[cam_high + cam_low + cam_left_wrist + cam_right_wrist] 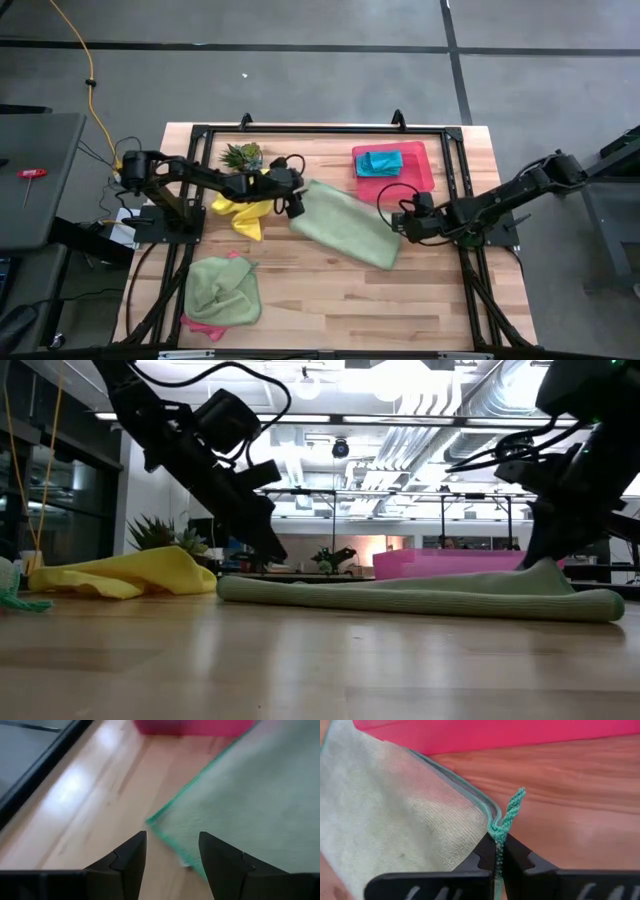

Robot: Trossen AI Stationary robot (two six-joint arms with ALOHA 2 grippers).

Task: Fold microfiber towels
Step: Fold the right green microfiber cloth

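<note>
At the left end of the wooden table (440,300), near the front edge, a crumpled light green towel (222,288) lies on top of a pink towel (200,324), only a sliver of the pink showing beneath it. Further back, the yellow towel (243,208) sits bunched up just beside the small spiky plant (242,155), partly under the left arm. The left gripper (170,851) hovers over the near corner of the second light green towel (345,222), its two dark fingers (129,857) standing apart with nothing between them — the towel's teal-stitched corner lies flat on the wood just beyond the fingertips. That towel stretches diagonally across the middle of the table, folded over on itself into a long flat band; from table height it reads as a low, thick roll running from the left arm to the right one. At its far end the right gripper (499,851) is pinched tight on the towel's edge, the teal hem squeezed between the fingers and a little twist of the stitching sticking up above them. Just behind that corner, toward the back right of the table, rests the pink tray (420,172), and on it lies the teal towel (382,162), folded into a neat small rectangle. Black metal framing (330,130) runs around the tabletop — and a yellow cable (85,75) trails across the grey floor beyond the left side.
</note>
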